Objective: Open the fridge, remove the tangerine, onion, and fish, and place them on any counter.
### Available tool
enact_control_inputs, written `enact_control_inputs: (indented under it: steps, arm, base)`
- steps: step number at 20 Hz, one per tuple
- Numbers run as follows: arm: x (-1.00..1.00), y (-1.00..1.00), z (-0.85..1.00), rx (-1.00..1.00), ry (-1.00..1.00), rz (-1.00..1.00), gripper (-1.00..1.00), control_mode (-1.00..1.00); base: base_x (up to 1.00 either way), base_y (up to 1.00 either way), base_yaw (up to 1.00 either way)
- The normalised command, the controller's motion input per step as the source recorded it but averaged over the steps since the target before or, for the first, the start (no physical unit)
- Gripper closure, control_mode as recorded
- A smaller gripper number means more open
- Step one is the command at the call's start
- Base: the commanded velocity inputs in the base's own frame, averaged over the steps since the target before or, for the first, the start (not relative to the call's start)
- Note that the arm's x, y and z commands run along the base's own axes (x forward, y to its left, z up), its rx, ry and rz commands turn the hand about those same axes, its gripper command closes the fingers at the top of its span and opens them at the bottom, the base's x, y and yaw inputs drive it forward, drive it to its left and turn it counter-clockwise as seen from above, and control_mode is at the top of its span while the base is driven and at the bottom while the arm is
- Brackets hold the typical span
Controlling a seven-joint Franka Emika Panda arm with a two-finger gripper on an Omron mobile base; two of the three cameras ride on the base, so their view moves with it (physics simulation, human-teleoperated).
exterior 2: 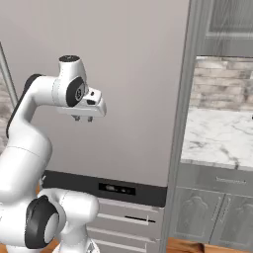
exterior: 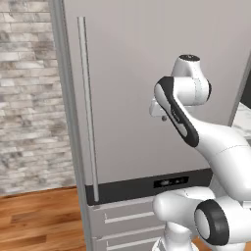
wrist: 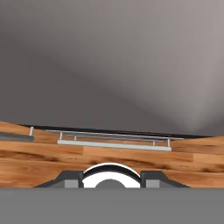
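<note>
Grey and closed, the fridge (exterior: 132, 88) stands just beyond the claw (exterior 2: 82, 118), its flat door spreading above, below and to both sides of it. The claw points downward in front of the door, apart from it; its fingers are short stubs and I cannot tell whether they are spread or drawn together, though nothing sits between them. Well off to the claw's left in the left base view runs the long silver bar handle (exterior: 88, 112), upright near the door's edge. Below the claw lies the black band (exterior 2: 106, 188), then the lower drawers (exterior 2: 126, 220) with their slim pulls. Off to the claw's right, past the fridge's side edge, a marble-topped counter (exterior 2: 217, 136) sits on grey cabinets. Wooden floor (exterior: 39, 220) spreads beneath, and a brick wall (exterior: 29, 98) rises beyond the handle side.
</note>
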Motion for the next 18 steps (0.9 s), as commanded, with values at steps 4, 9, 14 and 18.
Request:
enact_control_inputs:
  steps: [4,9,14,18]
  arm:
    - [-0.02,0.00,0.00,0.00,0.00,0.00,-1.00,1.00]
    - [0.00,0.00,0.00,0.00,0.00,0.00,-1.00,1.00]
    - [0.00,0.00,0.00,0.00,0.00,0.00,-1.00,1.00]
    - [0.00,0.00,0.00,0.00,0.00,0.00,-1.00,1.00]
  base:
    - [-0.23,0.01,-0.05]
    - [-0.54,0.79,-0.29]
    - [-0.28,1.00,-0.37]
    - [-0.03,0.84,-0.39]
